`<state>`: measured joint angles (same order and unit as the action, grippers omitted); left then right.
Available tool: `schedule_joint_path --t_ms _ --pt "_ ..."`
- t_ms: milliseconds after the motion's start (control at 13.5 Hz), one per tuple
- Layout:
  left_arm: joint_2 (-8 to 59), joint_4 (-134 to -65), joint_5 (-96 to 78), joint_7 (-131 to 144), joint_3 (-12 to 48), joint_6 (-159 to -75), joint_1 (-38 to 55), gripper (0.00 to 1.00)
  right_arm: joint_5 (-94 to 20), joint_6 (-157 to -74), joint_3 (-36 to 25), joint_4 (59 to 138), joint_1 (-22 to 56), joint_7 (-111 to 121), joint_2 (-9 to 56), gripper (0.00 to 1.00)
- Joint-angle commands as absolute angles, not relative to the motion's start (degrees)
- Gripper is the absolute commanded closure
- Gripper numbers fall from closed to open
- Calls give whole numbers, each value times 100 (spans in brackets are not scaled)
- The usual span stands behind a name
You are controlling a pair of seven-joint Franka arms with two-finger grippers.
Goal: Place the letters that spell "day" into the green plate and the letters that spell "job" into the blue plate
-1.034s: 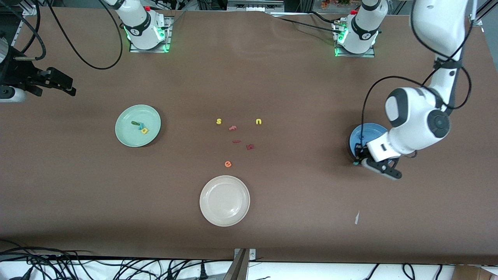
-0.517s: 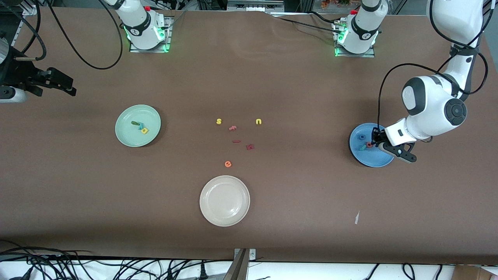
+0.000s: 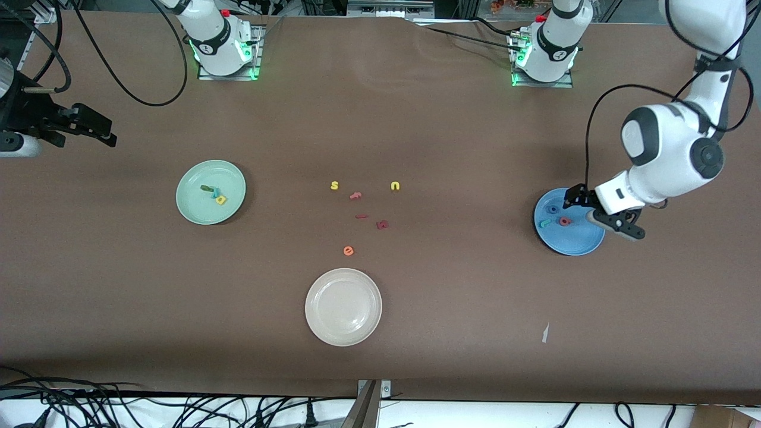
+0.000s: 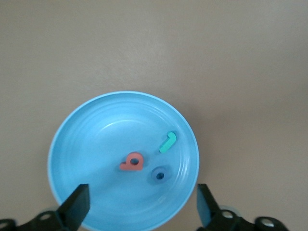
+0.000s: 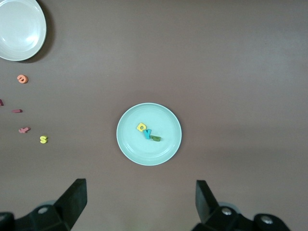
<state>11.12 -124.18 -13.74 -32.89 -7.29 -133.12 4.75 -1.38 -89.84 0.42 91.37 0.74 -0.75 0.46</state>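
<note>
The blue plate (image 3: 575,242) sits toward the left arm's end of the table. In it lie the teal "j" (image 3: 544,223), the blue "o" (image 3: 553,210) and the pink-red "b" (image 3: 564,221). My left gripper (image 3: 596,211) hangs open over that plate, holding nothing. The left wrist view shows the plate (image 4: 96,139) with "j" (image 4: 168,142), "b" (image 4: 133,162) and "o" (image 4: 159,175) beyond the open gripper (image 4: 141,192). The green plate (image 3: 196,208) holds the green "d" (image 3: 206,188), light-blue "y" (image 3: 217,192) and yellow "a" (image 3: 221,200). My right gripper (image 3: 113,134) waits open over the right arm's end of the table.
A cream-white plate (image 3: 343,307) lies nearest the front camera. Mid-table are loose letters: yellow "s" (image 3: 334,185), yellow "u" (image 3: 395,186), orange "e" (image 3: 348,251), dark red "k" (image 3: 382,224) and two pinkish pieces (image 3: 355,195). A white scrap (image 3: 545,333) lies nearer the camera than the blue plate.
My left gripper carried the teal "j" from the blue plate's near rim over the plate, opened and let it drop in. The right arm has not moved.
</note>
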Motion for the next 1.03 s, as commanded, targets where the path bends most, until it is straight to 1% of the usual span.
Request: schedule_joint_path --t_ms 0,221,295,591,664,812,960 --pt "29 -12867 -1239 -3287 -642 -13316 360 0 -88 -9009 70 9220 44 -141 -35 0" --pt "-683 -12788 -759 -3261 -633 -12790 308 0 -88 -9009 70 9220 44 -141 -35 0" --pt "-886 -12605 -460 -3252 -633 -12492 308 0 -88 -9009 70 9220 44 -141 -35 0" --pt "-704 -10657 34 -2893 -546 -10192 308 0 -88 -9009 70 9220 44 -141 -35 0" --pt "-668 -10339 131 -2665 -371 -9830 308 0 -88 -9009 70 9220 44 -141 -35 0" --pt "-659 -9951 351 -2060 -46 -9327 316 0 -97 -9009 70 9220 44 -141 -35 0" --pt "-389 -9512 317 -1313 113 -8967 273 0 -97 -9009 70 9220 44 -141 -35 0"
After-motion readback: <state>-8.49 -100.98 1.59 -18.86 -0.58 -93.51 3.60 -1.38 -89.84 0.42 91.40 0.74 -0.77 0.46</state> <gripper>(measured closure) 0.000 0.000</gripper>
